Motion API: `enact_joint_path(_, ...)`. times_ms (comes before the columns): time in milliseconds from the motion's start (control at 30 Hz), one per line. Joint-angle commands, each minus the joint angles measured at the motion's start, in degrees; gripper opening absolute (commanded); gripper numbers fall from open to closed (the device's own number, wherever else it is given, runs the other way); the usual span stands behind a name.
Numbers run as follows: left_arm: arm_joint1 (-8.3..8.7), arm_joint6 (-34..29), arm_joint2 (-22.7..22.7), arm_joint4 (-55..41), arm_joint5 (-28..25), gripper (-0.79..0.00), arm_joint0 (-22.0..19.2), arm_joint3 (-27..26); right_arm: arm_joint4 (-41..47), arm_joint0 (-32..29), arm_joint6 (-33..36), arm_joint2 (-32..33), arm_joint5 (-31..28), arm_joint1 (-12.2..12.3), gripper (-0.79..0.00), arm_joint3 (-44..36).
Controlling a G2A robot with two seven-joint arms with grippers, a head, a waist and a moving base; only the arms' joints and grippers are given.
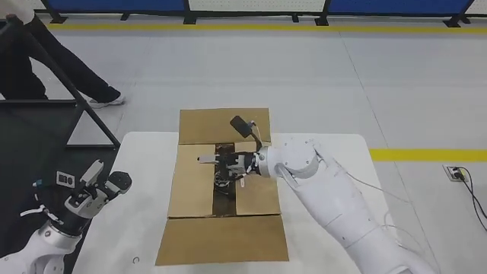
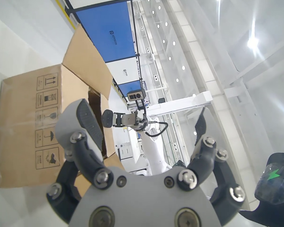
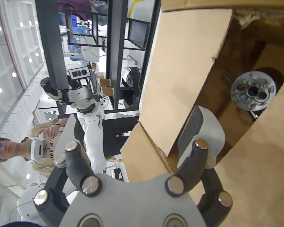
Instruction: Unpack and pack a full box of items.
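Note:
A brown cardboard box [image 1: 192, 190] stands mid-table with only its two end flaps folded outward. My right gripper [image 1: 228, 173] hovers at the box's narrow centre opening. In the right wrist view this gripper [image 3: 135, 133] is open and straddles the edge of one flap [image 3: 179, 72], with one finger [image 3: 198, 128] inside the box. Down in the box lies a round grey metal part [image 3: 253, 93] with holes. My left gripper [image 1: 118, 183] sits at the table's left edge, apart from the box. It is open and holds nothing [image 2: 144, 121], facing the box's printed side [image 2: 28, 128].
The white table [image 1: 327, 148] has bare surface left and right of the box. A black metal frame [image 1: 53, 68] stands just beyond the table's left edge. A small ring-like item [image 1: 135, 259] lies near the front left.

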Motion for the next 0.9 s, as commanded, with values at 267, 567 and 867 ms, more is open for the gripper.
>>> enact_joint_path(267, 0.07, -0.12, 0.28, 0.63, 0.95, 0.000, -0.59, 0.96, 0.40, 1.90, 2.34, -2.69, 0.62, -1.59, 0.000, 4.44)
enact_joint_path(567, 0.07, -0.12, 0.28, 0.63, 0.95, 0.000, -0.59, 0.96, 2.78, 4.23, 2.94, -5.30, -0.67, -4.15, 0.000, 10.45)
enact_joint_path(867, 0.07, -0.12, 0.28, 0.63, 0.95, 0.000, -0.59, 0.96, 7.51, 7.06, 3.27, -5.35, -5.44, -6.58, 0.000, 16.61)
